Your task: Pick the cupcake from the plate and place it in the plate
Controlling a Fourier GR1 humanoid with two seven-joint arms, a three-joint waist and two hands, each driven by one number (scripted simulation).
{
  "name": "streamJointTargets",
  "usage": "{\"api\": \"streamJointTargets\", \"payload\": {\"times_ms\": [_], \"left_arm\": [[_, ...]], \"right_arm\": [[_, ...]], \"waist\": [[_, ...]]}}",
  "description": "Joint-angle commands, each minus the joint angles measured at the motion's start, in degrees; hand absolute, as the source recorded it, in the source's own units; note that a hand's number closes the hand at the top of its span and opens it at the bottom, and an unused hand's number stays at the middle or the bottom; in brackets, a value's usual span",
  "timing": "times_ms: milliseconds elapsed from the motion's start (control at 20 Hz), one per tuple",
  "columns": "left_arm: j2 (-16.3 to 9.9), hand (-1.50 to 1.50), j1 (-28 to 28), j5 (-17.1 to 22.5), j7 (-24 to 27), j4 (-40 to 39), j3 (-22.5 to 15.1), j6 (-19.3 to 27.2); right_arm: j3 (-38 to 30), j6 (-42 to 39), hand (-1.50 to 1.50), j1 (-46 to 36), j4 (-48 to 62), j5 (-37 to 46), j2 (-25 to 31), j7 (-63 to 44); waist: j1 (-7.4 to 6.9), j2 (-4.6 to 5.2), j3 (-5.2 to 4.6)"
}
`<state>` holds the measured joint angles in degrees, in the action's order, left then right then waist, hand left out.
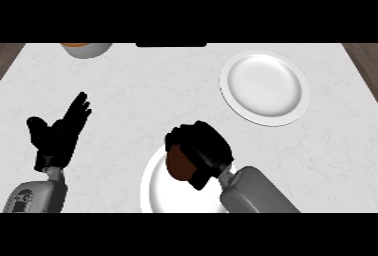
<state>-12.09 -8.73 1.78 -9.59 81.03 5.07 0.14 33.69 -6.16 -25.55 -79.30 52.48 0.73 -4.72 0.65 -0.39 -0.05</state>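
two round white plates sit on the pale marble-patterned counter (148, 90), and only the near one carries anything: the near white plate (159, 192), at the lower middle of the head view, bears the dark brown cupcake (177, 164) close to its upper rim, while the far white plate (263, 86) at the upper right lies bare and well apart from it. the black right hand (201, 147) is over the cupcake with fingers and thumb curled round it, hiding most of its top and right side, so only the left brown flank shows; whether the cake has lifted off the plate cannot be told from here. a cupcake is probably light and soft, with a crumbly body and perhaps a frosted crown that would smear or dent, so the safer hold is likely low on the sides, around the base, and not down on the top. it should stay upright in carriage, since a tilt could let it roll out of the fingers. the black left hand (59, 132) rests open at the left, fingers up, holding nothing. at the far edge a grey round bowl with something orange inside (86, 48) is partly cut off, beside a flat black object (170, 45).
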Motion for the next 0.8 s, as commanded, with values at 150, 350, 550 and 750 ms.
{"api": "streamJointTargets", "payload": {"times_ms": [150, 350, 550, 750], "left_arm": [[-0.10, 0.00, -0.55, -0.09, -0.17, -0.70, 0.54, 0.26], [-0.24, 0.00, -0.61, -0.37, -2.78, 2.55, -0.05, 0.39], [-0.29, 0.00, -0.72, -0.74, -1.31, 1.27, 0.04, -0.31], [-0.18, 0.00, 2.34, 0.65, -1.29, 4.25, 0.07, -2.15]], "right_arm": [[-5.14, 12.14, 1.50, 2.17, -15.24, 7.20, 1.02, -6.40], [-9.15, 12.44, 1.50, 5.86, -20.49, 8.01, 2.13, -9.89], [-19.42, 11.31, 1.50, 0.46, -13.80, 1.89, 1.26, -9.21], [-26.38, 12.75, 1.50, -0.04, -10.09, -3.29, 3.42, -4.52]], "waist": [[0.70, 0.02, 0.05], [-0.14, 0.18, 0.08], [-0.72, 0.42, 0.06], [-1.05, 0.40, 0.07]]}}
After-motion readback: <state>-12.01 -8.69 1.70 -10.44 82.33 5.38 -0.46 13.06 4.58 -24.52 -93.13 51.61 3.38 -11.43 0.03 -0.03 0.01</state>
